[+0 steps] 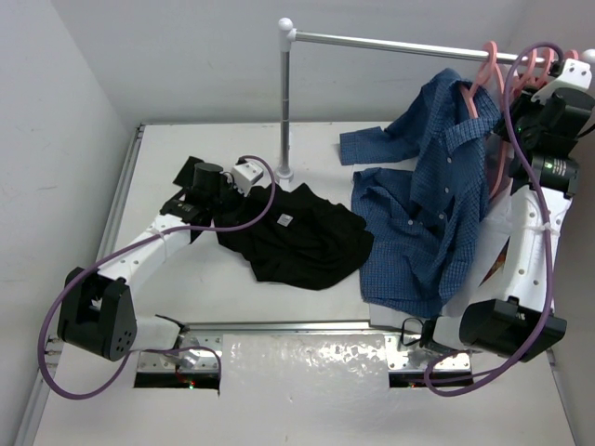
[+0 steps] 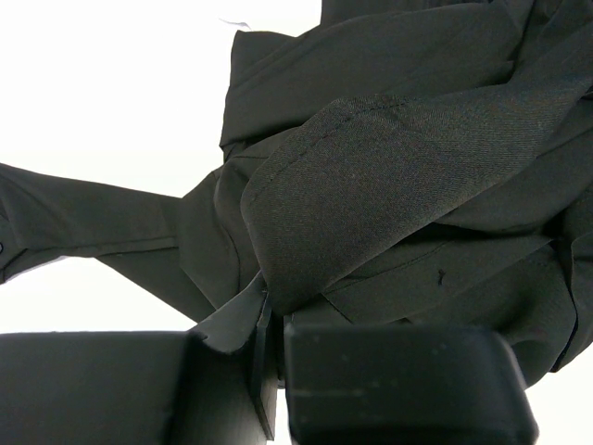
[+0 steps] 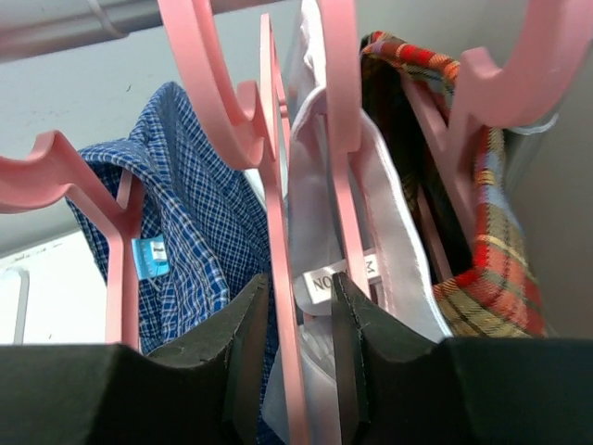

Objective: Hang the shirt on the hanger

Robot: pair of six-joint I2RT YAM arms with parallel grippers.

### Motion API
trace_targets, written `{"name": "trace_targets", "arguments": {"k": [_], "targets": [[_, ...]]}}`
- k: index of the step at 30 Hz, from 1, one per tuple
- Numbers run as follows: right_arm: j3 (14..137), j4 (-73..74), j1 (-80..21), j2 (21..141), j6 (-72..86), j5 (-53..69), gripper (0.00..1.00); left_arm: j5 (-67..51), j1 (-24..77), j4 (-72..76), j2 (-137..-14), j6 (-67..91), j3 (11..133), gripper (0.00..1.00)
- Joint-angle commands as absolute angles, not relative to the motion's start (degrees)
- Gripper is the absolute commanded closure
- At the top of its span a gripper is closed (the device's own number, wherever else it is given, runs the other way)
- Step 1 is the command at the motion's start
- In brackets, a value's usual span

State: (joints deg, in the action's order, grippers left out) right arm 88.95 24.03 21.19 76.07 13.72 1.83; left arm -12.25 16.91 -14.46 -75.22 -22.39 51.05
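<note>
Your left hand [image 2: 276,345] pinches the shirt [image 2: 389,185]. Your right hand [image 3: 296,306], narrow, straddles the hanger [image 3: 281,232]; grip unclear. Clamp firmly, then lift free of the neighbouring hangers [image 3: 208,93].

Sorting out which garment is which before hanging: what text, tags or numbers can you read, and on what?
"NO": on the white tag of the white garment; the rest is hidden behind the pink hanger.
Blue tag on the blue checked shirt: print too small to read.
White label on the black shirt: too small to read.
Nothing else readable.
</note>
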Motion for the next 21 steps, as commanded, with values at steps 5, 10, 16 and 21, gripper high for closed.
{"name": "trace_targets", "arguments": {"k": [5, 10, 16, 21], "targets": [[89.03, 21.62, 21.09, 77.96, 14.15, 4.39, 0.69, -13.01, 17.31, -12.66, -73.30, -22.50, 52.65, 1.00], [87.98, 20.31, 21.01, 76.56, 13.80, 5.62, 0.77, -12.92, 17.31, -12.48, -73.30, -22.50, 52.56, 1.00], [86.49, 19.25, 20.92, 77.52, 14.50, 5.80, 0.71, -12.74, 17.31, -12.39, -73.21, -22.59, 52.65, 1.00], [83.94, 17.41, 20.92, 77.34, 15.29, 6.42, 0.74, -12.83, 17.40, -12.39, -72.95, -22.59, 52.91, 1.00]]}}
